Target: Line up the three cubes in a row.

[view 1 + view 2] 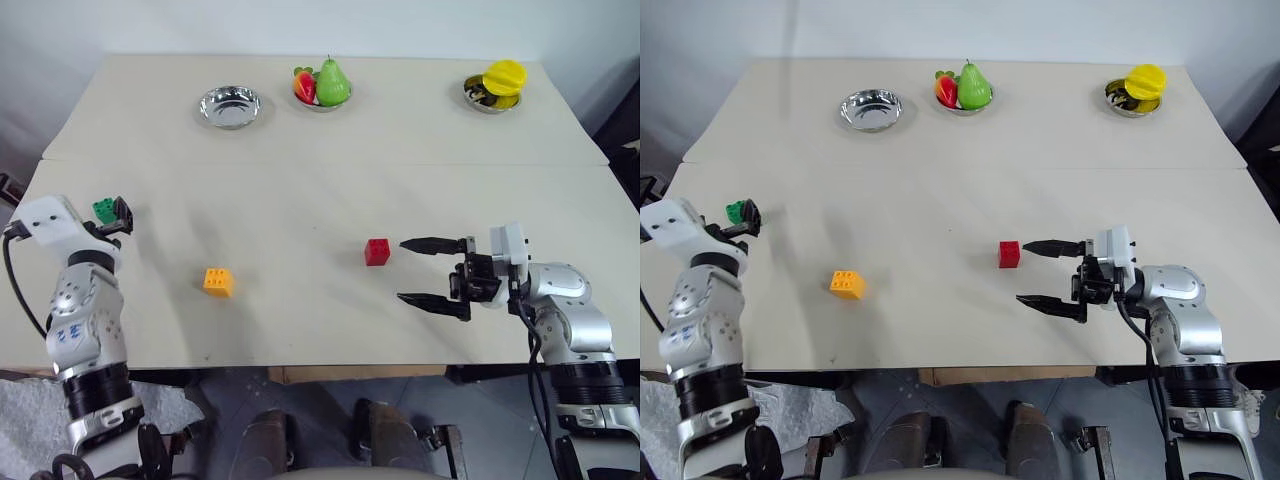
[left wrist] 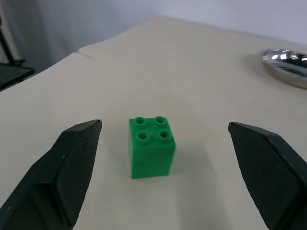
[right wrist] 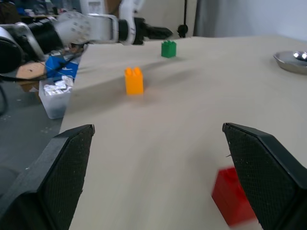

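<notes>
Left wrist: green cube (image 2: 151,146) studs up.

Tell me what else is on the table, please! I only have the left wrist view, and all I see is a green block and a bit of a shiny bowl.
Observer: An orange block sits nearer the front edge, apart from the green block.
Operator: Is there a red one too?
Observer: Yes, a red block lies on the table just off the tip of one finger of the right gripper, which is open.
Operator: Is anything in the bowls?
Observer: The shiny bowl you see is empty; the middle bowl holds a green pear and something red.
Operator: Any more?
Observer: A third bowl at the far right holds something yellow.
</notes>
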Controlling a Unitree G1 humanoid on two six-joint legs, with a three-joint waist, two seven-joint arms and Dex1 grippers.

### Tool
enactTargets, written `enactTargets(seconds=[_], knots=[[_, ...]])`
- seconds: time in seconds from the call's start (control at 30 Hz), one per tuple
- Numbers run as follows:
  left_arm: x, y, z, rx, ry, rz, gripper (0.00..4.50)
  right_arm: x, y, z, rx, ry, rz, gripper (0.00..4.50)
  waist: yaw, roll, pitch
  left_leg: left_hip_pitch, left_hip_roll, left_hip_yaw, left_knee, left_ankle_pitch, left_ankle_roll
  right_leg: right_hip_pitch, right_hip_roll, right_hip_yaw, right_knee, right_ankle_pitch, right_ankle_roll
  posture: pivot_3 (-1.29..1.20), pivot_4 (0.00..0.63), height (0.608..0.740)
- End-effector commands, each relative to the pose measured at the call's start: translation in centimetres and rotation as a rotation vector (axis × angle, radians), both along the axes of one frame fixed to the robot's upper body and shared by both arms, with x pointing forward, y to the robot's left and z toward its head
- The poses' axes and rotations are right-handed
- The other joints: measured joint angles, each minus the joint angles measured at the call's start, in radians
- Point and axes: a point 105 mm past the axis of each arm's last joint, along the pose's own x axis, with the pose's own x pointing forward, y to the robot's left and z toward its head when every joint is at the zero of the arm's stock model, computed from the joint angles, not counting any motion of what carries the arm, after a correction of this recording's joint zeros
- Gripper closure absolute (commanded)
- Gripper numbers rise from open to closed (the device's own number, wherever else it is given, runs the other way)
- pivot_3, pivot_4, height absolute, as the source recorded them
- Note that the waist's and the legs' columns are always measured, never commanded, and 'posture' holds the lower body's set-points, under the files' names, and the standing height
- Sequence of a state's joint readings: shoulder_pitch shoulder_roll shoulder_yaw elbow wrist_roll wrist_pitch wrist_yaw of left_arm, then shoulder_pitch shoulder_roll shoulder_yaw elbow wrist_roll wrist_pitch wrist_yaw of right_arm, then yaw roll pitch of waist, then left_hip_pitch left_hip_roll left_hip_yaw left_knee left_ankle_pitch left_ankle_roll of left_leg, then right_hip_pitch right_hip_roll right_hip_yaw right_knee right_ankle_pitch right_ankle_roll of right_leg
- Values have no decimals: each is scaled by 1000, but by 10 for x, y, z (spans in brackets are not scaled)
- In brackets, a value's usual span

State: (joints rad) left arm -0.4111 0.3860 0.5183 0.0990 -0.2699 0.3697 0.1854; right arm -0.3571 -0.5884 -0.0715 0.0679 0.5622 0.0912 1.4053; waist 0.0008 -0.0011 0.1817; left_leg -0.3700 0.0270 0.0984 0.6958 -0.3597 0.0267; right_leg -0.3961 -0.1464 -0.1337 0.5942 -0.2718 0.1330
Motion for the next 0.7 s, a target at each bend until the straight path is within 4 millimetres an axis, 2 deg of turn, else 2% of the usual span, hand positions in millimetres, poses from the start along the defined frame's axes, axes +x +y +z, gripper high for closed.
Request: enactTargets(seconds=[0.03,0.13,0.37,0.57,0.67,0.7], knots=[[-2,7,6,20,-21,61,0,-4,-1,10,9,-35,-1,22,0,0,0,0,0,0,0,0,0,0,0,0,0,0,0,0,150,740],[1,9,-4,-30,-4,59,0,-3,-1,10,10,-40,-9,22,2,0,0,0,0,0,0,0,0,0,0,0,0,0,0,0,150,740],[26,3,-11,-35,3,1,0,-7,6,11,19,-41,4,22,12,0,0,0,-2,0,2,0,0,0,0,0,0,0,0,0,150,740],[39,-3,-11,-18,5,-30,0,-8,7,10,22,-36,5,22,16,0,0,0,-4,0,2,0,0,0,0,0,0,0,0,0,150,740],[40,-1,-11,-4,10,-7,590,-9,9,8,24,-34,5,0,18,0,0,0,-4,0,2,0,0,0,0,0,0,0,1,0,150,740],[39,0,-9,1,5,-2,938,-9,9,8,25,-33,5,0,18,0,0,0,-4,0,2,0,0,0,0,0,0,0,1,0,150,740]])
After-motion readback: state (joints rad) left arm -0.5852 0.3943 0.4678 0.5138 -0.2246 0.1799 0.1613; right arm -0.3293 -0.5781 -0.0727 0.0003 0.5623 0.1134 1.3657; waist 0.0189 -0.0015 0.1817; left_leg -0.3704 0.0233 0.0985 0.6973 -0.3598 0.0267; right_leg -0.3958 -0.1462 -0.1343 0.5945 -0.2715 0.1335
